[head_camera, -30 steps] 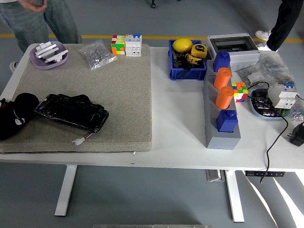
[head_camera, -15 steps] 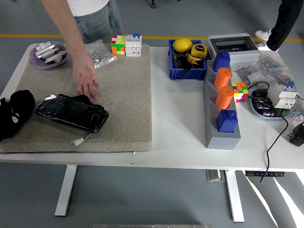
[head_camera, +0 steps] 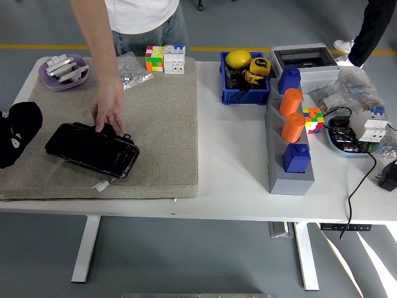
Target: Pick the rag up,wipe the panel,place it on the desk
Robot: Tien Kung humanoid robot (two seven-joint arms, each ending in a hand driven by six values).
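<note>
A glossy black panel [head_camera: 92,149] lies flat on the beige mat [head_camera: 161,124], with a small white connector [head_camera: 103,184] at its near edge. A person at the far side reaches down, and the person's hand [head_camera: 108,112] rests on the panel's far edge. Beneath those fingers is a small dark lump [head_camera: 119,131]; I cannot tell whether it is the rag. My left hand [head_camera: 17,133] is a black shape at the mat's left edge, apart from the panel. My right arm is out of view.
At the mat's back stand a purple dish [head_camera: 63,70], a bag of small parts [head_camera: 129,69] and cube puzzles [head_camera: 165,59]. To the right are a blue bin [head_camera: 244,87], a grey rack with orange and blue cups [head_camera: 290,155], a grey box [head_camera: 305,60] and cables [head_camera: 363,180].
The person has stepped in and brought a hand down onto the panel's far edge. The panel has shifted slightly. My left hand has drawn back to the left and farther up the mat.
</note>
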